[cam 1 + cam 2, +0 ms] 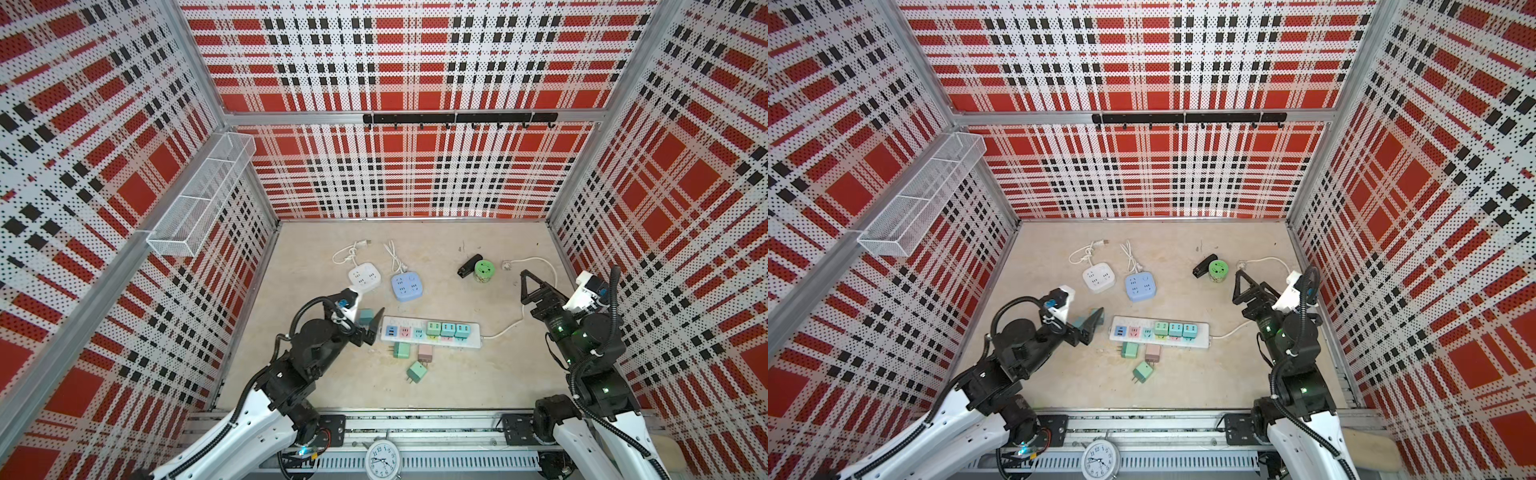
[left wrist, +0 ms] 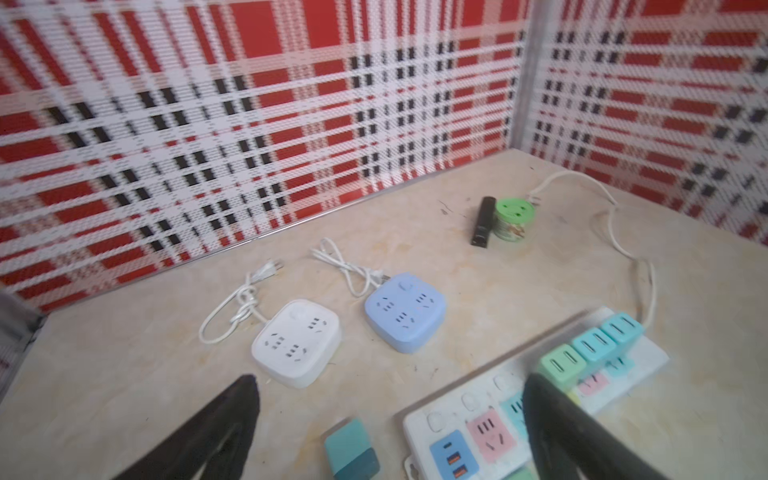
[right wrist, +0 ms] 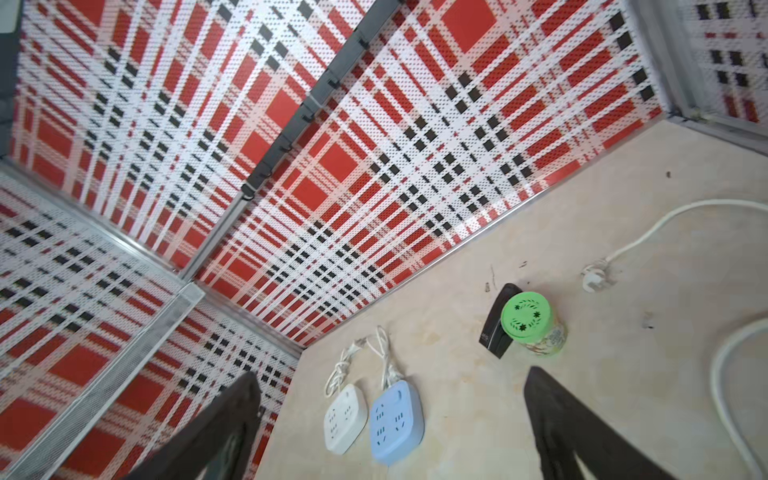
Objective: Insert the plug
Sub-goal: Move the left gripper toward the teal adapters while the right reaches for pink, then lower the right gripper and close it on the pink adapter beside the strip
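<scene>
A white power strip (image 1: 388,323) (image 2: 420,434) lies mid-table with three plugs (image 1: 448,329) (image 2: 593,345) standing in its right-hand sockets: one green and two teal. My left gripper (image 1: 368,311) (image 2: 390,377) hovers open at the strip's left end. A loose teal plug (image 1: 366,316) (image 2: 351,451) lies flat on the table between its spread fingers, apart from both. Three more loose plugs lie in front of the strip: green (image 1: 401,350), pink (image 1: 425,353) and green (image 1: 417,371). My right gripper (image 1: 534,286) (image 3: 390,374) is raised at the right, open and empty.
A white cube socket (image 1: 364,277) and a blue cube socket (image 1: 407,286) with coiled cords sit behind the strip. A green-lidded jar (image 1: 484,271) and a black block (image 1: 468,266) stand at the back right. The strip's cord (image 1: 505,330) loops past my right arm. A clock (image 1: 383,459) sits at the front rail.
</scene>
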Robot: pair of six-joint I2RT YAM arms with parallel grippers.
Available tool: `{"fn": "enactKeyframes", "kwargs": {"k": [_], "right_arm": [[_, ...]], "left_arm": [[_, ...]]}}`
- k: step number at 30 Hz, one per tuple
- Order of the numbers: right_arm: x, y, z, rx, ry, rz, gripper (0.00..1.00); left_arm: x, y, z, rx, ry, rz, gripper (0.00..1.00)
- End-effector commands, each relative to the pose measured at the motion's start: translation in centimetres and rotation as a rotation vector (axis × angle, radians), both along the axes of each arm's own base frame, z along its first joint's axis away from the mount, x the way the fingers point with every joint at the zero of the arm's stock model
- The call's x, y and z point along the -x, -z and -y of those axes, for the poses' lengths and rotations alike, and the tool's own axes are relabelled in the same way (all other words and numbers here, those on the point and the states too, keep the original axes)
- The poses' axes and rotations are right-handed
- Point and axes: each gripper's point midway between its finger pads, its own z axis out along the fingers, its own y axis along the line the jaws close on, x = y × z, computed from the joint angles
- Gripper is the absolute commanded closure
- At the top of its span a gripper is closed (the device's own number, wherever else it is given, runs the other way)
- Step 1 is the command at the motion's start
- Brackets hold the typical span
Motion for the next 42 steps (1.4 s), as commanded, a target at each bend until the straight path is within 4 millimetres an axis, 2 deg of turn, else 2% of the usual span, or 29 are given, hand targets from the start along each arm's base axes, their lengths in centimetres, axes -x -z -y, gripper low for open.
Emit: {"fn": "enactKeyframes", "kwargs": {"k": [1,5,7,8,11,12,14,18,23,24,29,37,42], "right_arm": [[0.9,2.1,-2.7,0.021,-0.168,-0.081,0.0],[1.2,5.1,-4.7,0.028,-0.28,-0.276,0.0],[1.3,6.1,-5.4,0.085,-0.315,-0.351,0.01],[1.4,6.5,-5.8,0.129,-0.329,-0.377,0.02],[1.7,7.6,-7.0,0.249,-0.364,-0.424,0.03],[1.9,7.9,-7.6,0.275,-0.383,-0.433,0.04],[2.5,9.2,-8.9,0.321,-0.423,-0.461,0.05],[3.9,13.1,-11.2,0.411,-0.477,-0.535,0.08],[5.7,17.6,-13.5,0.483,-0.505,-0.622,0.11],[5.9,18.2,-13.9,0.492,-0.507,-0.633,0.11],[6.7,20.1,-15.7,0.547,-0.528,-0.667,0.13],[7.3,22.8,-18.2,0.663,-0.547,-0.757,0.19],[7.3,23.5,-20.0,0.713,-0.559,-0.773,0.2]], "left_arm": [[-1.1,1.8,-4.1,0.122,-0.194,-0.011,0.01],[-2.2,5.0,-7.0,0.195,-0.321,-0.036,0.01],[-2.6,6.3,-10.0,0.282,-0.483,-0.059,0.01],[-2.7,7.0,-10.8,0.315,-0.525,-0.071,0.01],[-3.3,9.3,-11.7,0.387,-0.557,-0.096,0.01],[-3.5,9.4,-12.2,0.407,-0.57,-0.095,0.01],[-4.0,9.7,-11.5,0.367,-0.537,-0.153,0.01],[-4.5,10.3,-9.9,0.331,-0.464,-0.204,0.01],[-5.0,10.6,-9.1,0.293,-0.449,-0.224,0.01],[-4.9,10.7,-8.2,0.274,-0.425,-0.23,0.01],[-5.4,10.9,-6.6,0.201,-0.393,-0.245,0.01],[-5.5,10.8,-6.3,0.182,-0.388,-0.243,0.01],[-5.5,10.8,-6.4,0.181,-0.389,-0.24,0.01]]}}
